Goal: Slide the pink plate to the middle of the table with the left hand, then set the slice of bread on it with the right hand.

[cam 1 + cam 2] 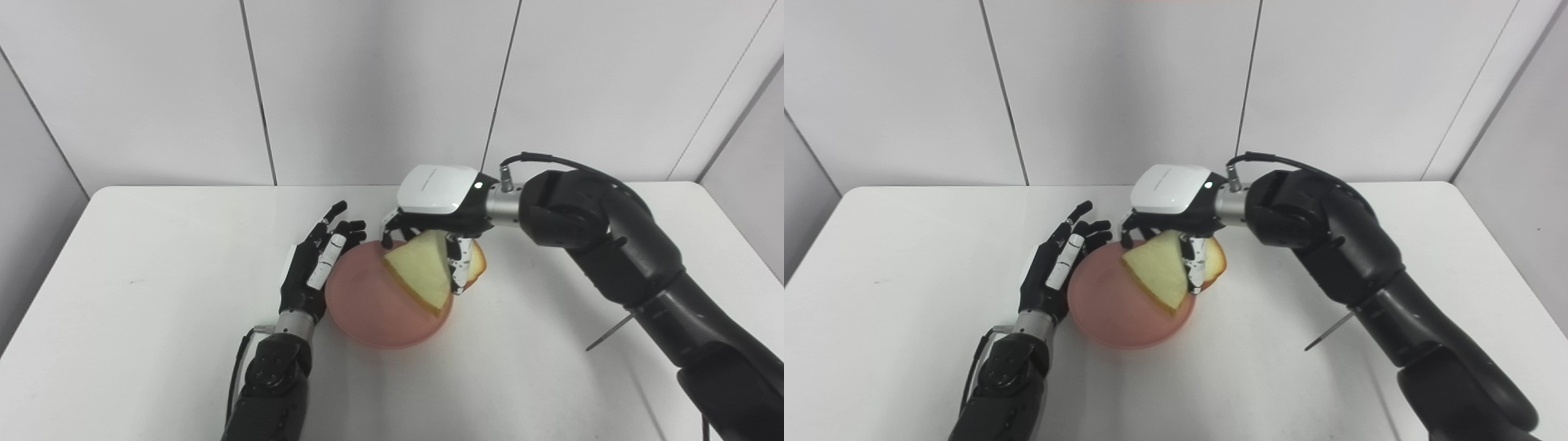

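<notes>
Currently: right robot hand (438, 214), fingers closed on the slice of bread (422, 272), holding it tilted over the right half of the pink plate (367, 306). Left robot hand (312, 263), fingers spread and holding nothing, beside the plate's left rim. Plate near the white surface (153, 275) middle.

The right hand (438, 211) covers the top edge of the slice of bread (422, 272), and one of its fingers (456, 269) crosses the slice — splitting it from view into a pale face and a crusted corner. The bread in turn hides the far right part of the pink plate (367, 306). The left hand (315, 260) masks the plate's left rim, so contact there cannot be told. Both arms run off the bottom edge — the right arm also off the right edge.
</notes>
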`<control>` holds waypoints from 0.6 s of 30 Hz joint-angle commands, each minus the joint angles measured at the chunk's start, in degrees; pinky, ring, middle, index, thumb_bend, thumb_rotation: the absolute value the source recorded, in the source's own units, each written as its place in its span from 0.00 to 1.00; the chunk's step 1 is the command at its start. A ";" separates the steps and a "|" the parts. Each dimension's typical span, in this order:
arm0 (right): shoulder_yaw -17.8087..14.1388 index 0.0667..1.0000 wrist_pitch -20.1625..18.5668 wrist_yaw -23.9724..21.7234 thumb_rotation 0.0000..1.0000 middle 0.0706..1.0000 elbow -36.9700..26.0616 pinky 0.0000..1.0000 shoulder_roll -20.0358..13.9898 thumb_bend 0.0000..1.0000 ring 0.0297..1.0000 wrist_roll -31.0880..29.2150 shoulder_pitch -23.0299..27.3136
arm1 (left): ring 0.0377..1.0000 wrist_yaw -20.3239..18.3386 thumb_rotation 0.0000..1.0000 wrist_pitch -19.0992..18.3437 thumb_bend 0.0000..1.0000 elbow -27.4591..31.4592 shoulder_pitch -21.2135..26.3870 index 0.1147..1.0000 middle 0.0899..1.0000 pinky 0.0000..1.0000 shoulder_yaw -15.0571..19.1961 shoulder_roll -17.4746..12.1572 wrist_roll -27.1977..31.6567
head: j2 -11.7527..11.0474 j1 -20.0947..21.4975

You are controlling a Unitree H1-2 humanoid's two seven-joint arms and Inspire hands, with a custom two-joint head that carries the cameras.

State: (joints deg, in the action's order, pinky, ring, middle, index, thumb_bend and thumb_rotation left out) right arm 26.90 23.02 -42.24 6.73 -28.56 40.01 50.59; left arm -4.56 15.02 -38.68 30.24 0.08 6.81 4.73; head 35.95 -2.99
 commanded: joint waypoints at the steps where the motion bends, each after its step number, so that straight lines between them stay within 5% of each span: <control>1: -0.11 0.60 1.48 2.15 0.00 0.45 -0.91 0.38 0.33 0.57 0.44 0.78 2.57 | 0.70 0.89 0.69 -0.63 0.82 -2.89 -3.02 0.81 0.68 0.76 -0.40 0.70 -0.72 | -0.05 -0.39; 8: 0.57 0.62 0.83 2.53 0.00 0.45 0.52 0.40 2.93 0.57 0.46 1.05 2.37 | 0.70 1.37 0.70 -0.91 0.83 -1.68 -3.77 0.84 0.71 0.76 -0.01 0.53 -0.76 | 0.09 -1.31; 18: 1.86 0.62 2.30 6.34 0.00 0.44 6.12 0.32 5.42 0.57 0.35 2.95 2.48 | 0.69 2.38 0.82 -1.07 0.78 0.35 -4.99 0.84 0.68 0.74 0.02 0.51 -1.25 | -0.08 -2.36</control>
State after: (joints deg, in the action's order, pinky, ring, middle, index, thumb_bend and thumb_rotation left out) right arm 29.35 23.65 -38.10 13.13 -23.10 42.76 50.48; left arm -2.66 14.94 -36.71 28.94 0.13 6.90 3.61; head 35.86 -5.19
